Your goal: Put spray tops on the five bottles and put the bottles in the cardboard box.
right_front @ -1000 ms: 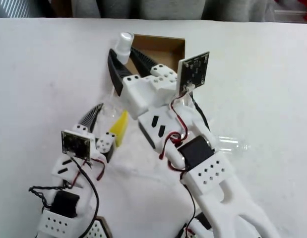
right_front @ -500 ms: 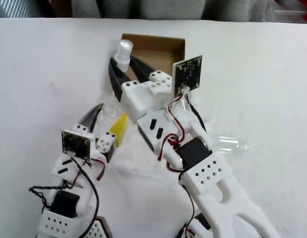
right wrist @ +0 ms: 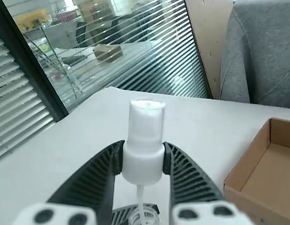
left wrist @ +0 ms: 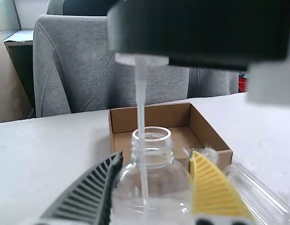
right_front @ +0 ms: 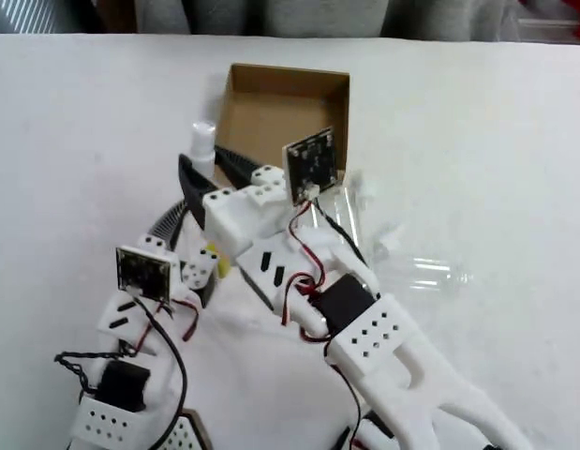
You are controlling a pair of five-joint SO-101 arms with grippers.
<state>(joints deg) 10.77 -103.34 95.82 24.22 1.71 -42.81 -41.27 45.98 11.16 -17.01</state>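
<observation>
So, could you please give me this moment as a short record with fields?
left gripper: shut on bottle, held upright
right gripper: shut on spray top, above the bottle
dip tube: down through the bottle's neck; top not yet seated
cardboard box: open, behind the bottle
other bottle: lying on its side on the table

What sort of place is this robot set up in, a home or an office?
Most likely an office or lab room, not a home. The work surface is a plain white table, a grey upholstered chair stands behind it, and slatted blinds cover a glass wall or window nearby.
</observation>
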